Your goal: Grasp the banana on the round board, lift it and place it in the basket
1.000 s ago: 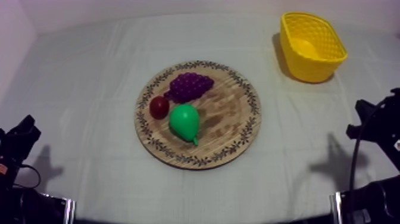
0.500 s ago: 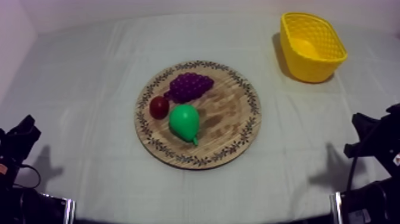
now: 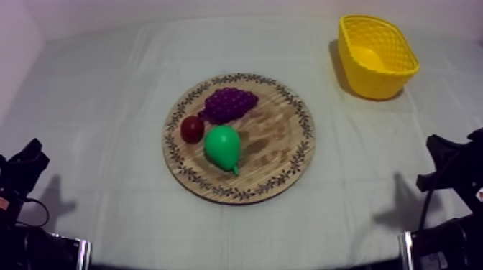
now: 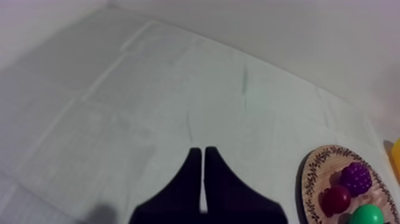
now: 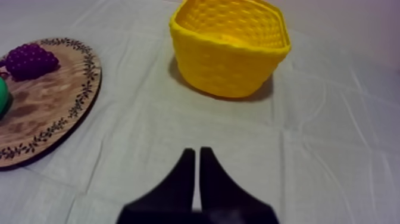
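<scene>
Left pincer point(image 4: 202, 152) and right pincer point(image 5: 197, 152) are both together. The banana point(image 3: 368, 57), seemingly inside the basket point(image 3: 381, 87) upper right, looks light, stiff, slick; grip mid-body.

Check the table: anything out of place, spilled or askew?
Nothing spilled or askew. The wooden board holds grapes, a small red fruit and a pear, grouped toward one side. Something smooth and yellow, likely the banana, lies inside the upright yellow basket; I cannot be sure. The left pincer and right pincer are shut over bare cloth.
</scene>
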